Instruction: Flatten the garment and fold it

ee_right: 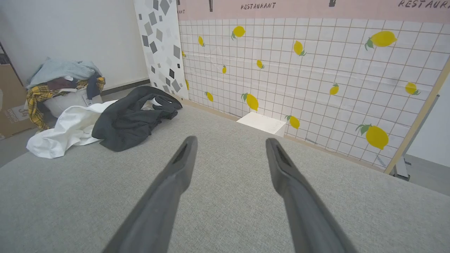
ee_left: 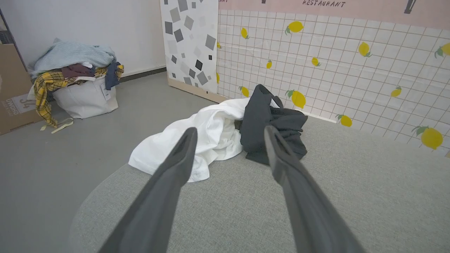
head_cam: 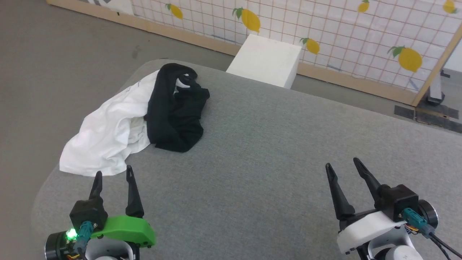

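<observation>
Grey cloth covers my worktop (head_cam: 252, 162). The garment (head_cam: 119, 130) lies crumpled at its far-left edge, with the white part spilling over. Both tools are released and empty: the left tool (head_cam: 113, 170) sits near the heap, likely for the first grab, and the right tool (head_cam: 342, 162) is well apart.

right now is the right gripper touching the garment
Apart. In the head view a wide stretch of grey surface lies between the right gripper and the garment.

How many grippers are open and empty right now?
2. The left gripper is at the lower left, near the garment and its white hem; the right gripper is at the lower right, over the bare grey surface.
</observation>
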Robot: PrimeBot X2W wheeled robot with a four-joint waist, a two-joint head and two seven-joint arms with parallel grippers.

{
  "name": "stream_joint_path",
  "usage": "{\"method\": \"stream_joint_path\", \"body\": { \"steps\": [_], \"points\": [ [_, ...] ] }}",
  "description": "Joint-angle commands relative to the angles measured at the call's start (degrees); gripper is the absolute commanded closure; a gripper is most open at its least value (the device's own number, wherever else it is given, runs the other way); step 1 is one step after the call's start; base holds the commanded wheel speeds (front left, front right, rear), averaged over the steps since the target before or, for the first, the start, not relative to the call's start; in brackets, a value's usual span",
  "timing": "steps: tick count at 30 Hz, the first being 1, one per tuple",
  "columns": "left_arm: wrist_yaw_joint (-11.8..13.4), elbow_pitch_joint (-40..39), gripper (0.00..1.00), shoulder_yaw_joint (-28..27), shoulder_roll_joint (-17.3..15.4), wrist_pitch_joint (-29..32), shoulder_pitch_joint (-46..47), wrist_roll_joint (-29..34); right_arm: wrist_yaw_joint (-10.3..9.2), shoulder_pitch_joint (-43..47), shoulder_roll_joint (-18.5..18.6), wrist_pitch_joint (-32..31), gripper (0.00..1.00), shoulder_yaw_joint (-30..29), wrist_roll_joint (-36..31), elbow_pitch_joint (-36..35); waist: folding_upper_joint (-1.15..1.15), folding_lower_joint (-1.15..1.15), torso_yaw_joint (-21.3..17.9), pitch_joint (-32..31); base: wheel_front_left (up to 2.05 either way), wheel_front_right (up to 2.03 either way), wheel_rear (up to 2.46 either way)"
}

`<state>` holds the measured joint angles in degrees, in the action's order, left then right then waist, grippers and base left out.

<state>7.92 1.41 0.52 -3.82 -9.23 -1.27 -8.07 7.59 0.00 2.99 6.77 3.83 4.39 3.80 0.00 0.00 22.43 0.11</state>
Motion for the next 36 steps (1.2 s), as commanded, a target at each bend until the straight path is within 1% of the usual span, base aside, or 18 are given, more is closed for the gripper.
{"method": "stream_joint_path", "body": {
  "steps": [1,28,33,36],
  "points": [
    [0.67,0.12,0.00,-0.16,-0.43,-0.74,-1.03,-0.28,-0.06,-0.94,-0.07,0.65,0.00,0.25,0.53,0.34,0.00,0.00,0.79,0.03,0.00,0.00,0.00],
    [4.00,0.41,0.00,-0.31,-0.66,-4.05,-2.18,-3.33,-0.09,-1.90,-0.10,2.64,0.00,2.07,1.63,1.37,0.00,0.00,8.74,0.83,0.00,0.00,0.00],
    [4.10,-0.13,0.00,-0.66,-0.47,-4.62,-1.57,-4.76,-0.09,-2.64,-0.11,2.39,0.00,2.51,1.18,0.80,0.00,0.00,8.72,2.82,0.00,0.00,0.00],
    [3.10,-0.56,0.00,-0.93,-0.52,-4.99,1.06,-6.48,-0.09,-3.78,-0.11,1.70,0.00,2.83,0.31,-0.15,0.00,0.00,7.43,5.90,0.00,0.00,0.00]
  ]
}}
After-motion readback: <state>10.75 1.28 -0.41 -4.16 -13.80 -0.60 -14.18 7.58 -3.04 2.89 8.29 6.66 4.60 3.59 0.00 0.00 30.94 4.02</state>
